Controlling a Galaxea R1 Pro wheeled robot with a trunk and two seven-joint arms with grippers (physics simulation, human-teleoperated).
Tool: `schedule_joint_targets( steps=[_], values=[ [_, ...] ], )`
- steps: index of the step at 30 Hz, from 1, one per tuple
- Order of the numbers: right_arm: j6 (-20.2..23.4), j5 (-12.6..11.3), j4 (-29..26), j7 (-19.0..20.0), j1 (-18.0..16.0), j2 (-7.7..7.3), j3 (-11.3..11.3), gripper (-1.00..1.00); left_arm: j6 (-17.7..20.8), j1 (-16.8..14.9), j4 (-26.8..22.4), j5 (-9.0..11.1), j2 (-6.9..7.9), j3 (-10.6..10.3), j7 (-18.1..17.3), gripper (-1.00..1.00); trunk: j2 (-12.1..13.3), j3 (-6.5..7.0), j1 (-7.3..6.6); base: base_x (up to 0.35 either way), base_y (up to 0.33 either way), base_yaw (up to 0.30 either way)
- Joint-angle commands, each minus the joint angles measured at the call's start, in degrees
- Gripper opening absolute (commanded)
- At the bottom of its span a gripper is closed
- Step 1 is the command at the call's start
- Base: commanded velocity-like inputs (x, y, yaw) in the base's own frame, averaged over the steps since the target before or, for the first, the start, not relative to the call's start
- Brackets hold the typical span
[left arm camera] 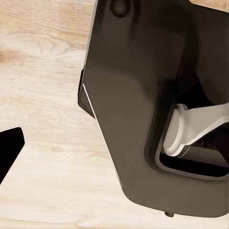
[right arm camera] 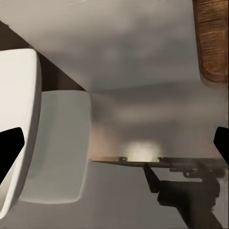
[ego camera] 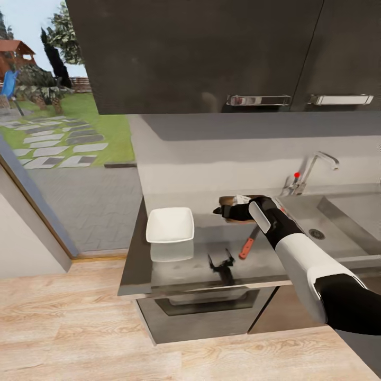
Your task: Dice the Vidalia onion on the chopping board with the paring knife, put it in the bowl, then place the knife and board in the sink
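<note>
My right gripper [ego camera: 221, 210] hovers open at the near left edge of the brown chopping board [ego camera: 233, 201], with nothing between its fingers [right arm camera: 10, 151]. A small pale patch on the board beside the gripper is too blurred to identify, and I cannot make out the Vidalia onion. The paring knife [ego camera: 248, 243], red-handled, lies on the grey countertop [ego camera: 206, 248] just in front of the board. The white squarish bowl [ego camera: 170, 225] sits to the left, and in the right wrist view the bowl [right arm camera: 19, 124] lies at the left edge. The steel sink [ego camera: 338, 222] lies to the right. One left fingertip [left arm camera: 9, 148] hangs over the wooden floor.
A chrome tap [ego camera: 315, 166] with a red knob [ego camera: 297, 174] stands behind the sink. Dark wall cabinets [ego camera: 211, 53] hang over the counter. An oven front [ego camera: 211, 307] sits below the counter edge. A glass door [ego camera: 47, 132] opens onto the garden at left. My own dark body [left arm camera: 143, 95] is beside the left gripper.
</note>
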Motion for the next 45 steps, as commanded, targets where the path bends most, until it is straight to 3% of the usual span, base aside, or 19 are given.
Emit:
schedule_joint_targets(
  steps=[1,30,45],
  values=[
    [0.2,0.4,0.0,0.2,0.0,-0.07,0.3,1.0,0.0,0.0,-0.1,0.3,-0.05,0.2,-0.2,1.0,-0.1,-0.1,0.04,0.0,-0.1,0.0],
    [0.2,0.4,0.0,-0.8,0.0,-0.05,0.3,1.0,0.0,0.0,-0.1,0.3,-0.05,0.2,-0.2,1.0,-0.1,-0.1,0.04,0.0,-0.106,0.0],
    [0.2,0.4,0.0,-0.8,0.0,-0.04,0.3,1.0,0.0,0.0,-0.1,0.3,-0.05,0.2,-0.2,1.0,-0.1,-0.1,0.04,-0.037,-0.016,0.0]
  ],
)
